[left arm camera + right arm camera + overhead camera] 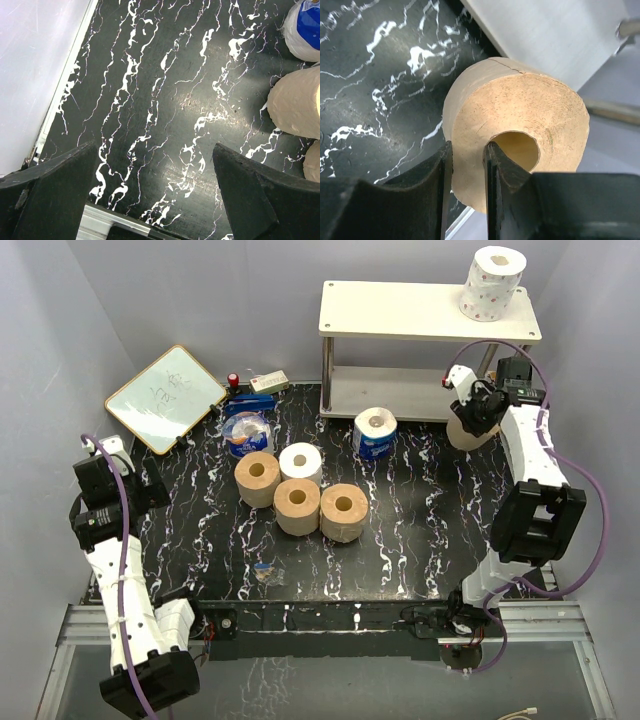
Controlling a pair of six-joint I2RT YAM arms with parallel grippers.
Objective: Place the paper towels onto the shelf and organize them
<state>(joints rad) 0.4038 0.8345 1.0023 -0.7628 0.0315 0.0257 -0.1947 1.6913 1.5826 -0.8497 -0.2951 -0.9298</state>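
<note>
We count eight paper-towel rolls, all fat cylinders with hollow cores. Four are tan-brown. Three tan-brown rolls (297, 505) stand on end in a tight cluster near the middle of the black, white-veined marble-pattern table (420, 510). The fourth tan-brown roll (520, 120) is in the right gripper (468, 155), whose jaws are narrowed onto the roll's wall, one finger outside and the other inside the core. That roll is just in front of the right end of the lower board of the two-tier cream-white shelf (400, 310), beside a thin metal leg. We cannot tell whether it touches the table. One plain white roll (301, 462) stands just behind the cluster, against it. One blue-wrapped roll (375, 432) stands apart, in front of the shelf's lower tier. One white roll with small dots (492, 282) stands on the right end of the top board, the only roll on the shelf. The left gripper (155, 147) hangs over bare table near the left edge with its two fingers spread wide and nothing between them. At the far left lie one framed whiteboard (165, 397) and, nearer the other rolls, one plastic-wrapped roll with a blue label (247, 432).
</note>
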